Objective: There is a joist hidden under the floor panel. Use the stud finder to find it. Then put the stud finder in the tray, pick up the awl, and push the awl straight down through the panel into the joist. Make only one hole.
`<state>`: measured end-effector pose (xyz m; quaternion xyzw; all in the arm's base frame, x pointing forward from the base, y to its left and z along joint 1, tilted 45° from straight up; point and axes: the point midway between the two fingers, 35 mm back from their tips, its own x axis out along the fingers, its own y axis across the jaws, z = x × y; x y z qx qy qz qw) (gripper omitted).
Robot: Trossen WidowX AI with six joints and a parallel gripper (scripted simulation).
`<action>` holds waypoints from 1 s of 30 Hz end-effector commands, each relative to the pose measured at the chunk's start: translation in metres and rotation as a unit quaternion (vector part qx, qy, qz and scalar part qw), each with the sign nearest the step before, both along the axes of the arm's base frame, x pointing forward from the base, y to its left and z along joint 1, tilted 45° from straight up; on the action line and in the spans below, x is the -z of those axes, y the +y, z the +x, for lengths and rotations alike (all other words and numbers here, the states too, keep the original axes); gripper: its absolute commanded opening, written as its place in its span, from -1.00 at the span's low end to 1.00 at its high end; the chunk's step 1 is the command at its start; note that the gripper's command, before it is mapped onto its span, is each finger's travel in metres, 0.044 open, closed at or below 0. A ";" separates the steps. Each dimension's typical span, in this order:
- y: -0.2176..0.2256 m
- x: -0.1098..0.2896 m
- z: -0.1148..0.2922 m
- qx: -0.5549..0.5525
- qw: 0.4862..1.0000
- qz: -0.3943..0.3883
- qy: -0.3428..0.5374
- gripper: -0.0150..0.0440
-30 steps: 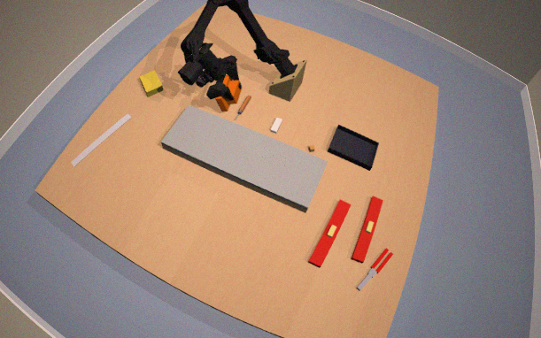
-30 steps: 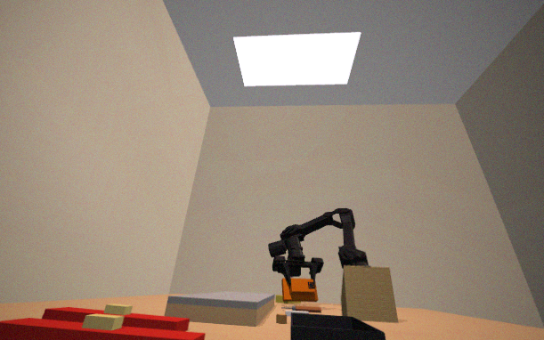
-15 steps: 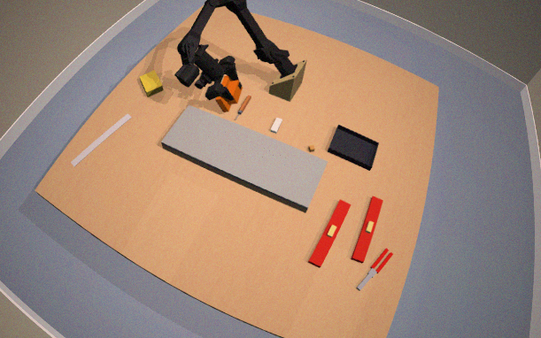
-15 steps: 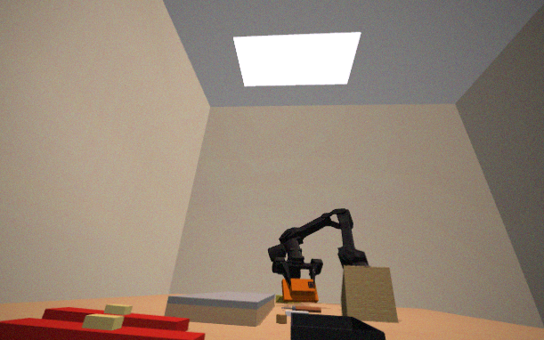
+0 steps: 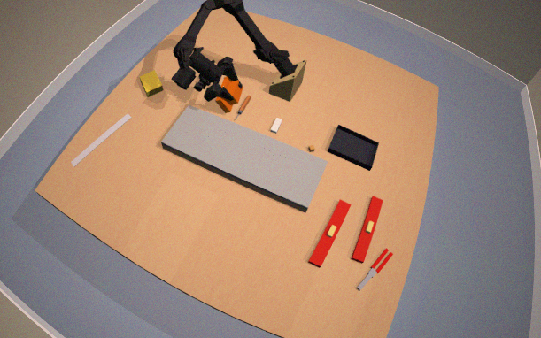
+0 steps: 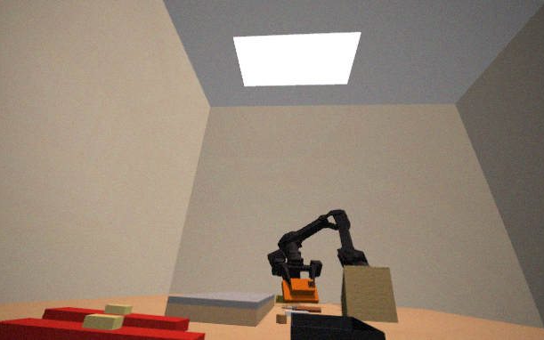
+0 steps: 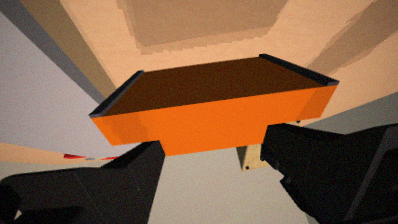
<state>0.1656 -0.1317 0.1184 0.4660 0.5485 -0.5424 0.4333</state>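
Observation:
My gripper [image 5: 220, 89] [image 6: 300, 277] [image 7: 211, 129] is shut on the orange stud finder [image 5: 231, 90] [image 6: 300, 289] [image 7: 215, 117]. It holds the stud finder a little above the table, just off the back left end of the long grey floor panel [image 5: 243, 158] [image 6: 221, 298]. The awl [image 5: 243, 106] [image 6: 304, 308], with an orange handle, lies on the table right beside the stud finder, between it and the arm's base. The dark tray [image 5: 353, 146] [image 6: 330, 328] is empty and stands beyond the panel's right end.
An olive wedge [image 5: 289, 81] [image 6: 368, 294] stands by the arm's base. A yellow block [image 5: 150, 82], a grey strip [image 5: 101, 139], a white block [image 5: 276, 125] and a small brown cube [image 5: 311, 149] lie around the panel. Two red bars [image 5: 329, 232] [image 5: 367, 228] and red-handled pliers [image 5: 374, 265] lie at the front right.

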 end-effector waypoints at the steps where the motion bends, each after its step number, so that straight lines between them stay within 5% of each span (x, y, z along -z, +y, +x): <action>1: -0.001 -0.002 0.002 0.001 1.000 0.019 -0.006 -0.49; 30: -0.001 -0.002 0.001 0.019 0.994 0.103 -0.007 -0.49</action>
